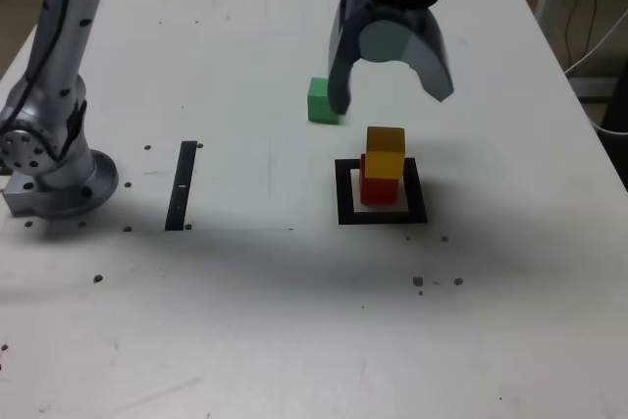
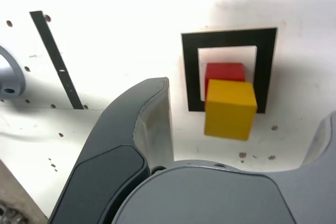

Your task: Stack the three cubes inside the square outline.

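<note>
Yellow cube (image 1: 386,147) atop red (image 1: 377,188), green (image 1: 321,101) apart

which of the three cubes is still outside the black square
The green cube. It sits alone on the table, beyond the square outline, while the yellow cube is stacked on the red cube inside it.

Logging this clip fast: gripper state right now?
Gripper: open, holding nothing, above the yellow cube stacked on the red cube.

The green cube (image 1: 322,101) stands well below the gripper (image 1: 391,95); bare table (image 1: 294,321) surrounds the yellow-on-red stack (image 1: 383,166).
</note>
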Controlling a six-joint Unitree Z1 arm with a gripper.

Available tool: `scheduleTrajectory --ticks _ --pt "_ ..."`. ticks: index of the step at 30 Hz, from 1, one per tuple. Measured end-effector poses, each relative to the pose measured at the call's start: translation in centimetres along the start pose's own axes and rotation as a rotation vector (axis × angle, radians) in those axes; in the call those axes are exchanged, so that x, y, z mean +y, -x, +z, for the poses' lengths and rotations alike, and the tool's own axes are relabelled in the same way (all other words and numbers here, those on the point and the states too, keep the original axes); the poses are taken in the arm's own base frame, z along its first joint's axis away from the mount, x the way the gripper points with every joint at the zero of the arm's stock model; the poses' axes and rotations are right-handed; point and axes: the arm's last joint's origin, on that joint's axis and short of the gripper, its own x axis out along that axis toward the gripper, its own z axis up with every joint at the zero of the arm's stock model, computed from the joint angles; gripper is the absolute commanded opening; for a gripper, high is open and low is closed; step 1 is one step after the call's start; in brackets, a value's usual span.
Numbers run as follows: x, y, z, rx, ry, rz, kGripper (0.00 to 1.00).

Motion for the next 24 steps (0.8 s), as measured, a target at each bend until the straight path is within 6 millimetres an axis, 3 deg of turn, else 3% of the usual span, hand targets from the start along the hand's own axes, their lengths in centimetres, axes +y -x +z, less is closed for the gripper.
scheduleTrajectory --ticks 16,24 --pt "8.3 -2.2 -3.6 0.071 0.118 -0.019 0.99" --pt "12.4 -4.3 -4.7 0.078 0.135 -0.052 1.00"
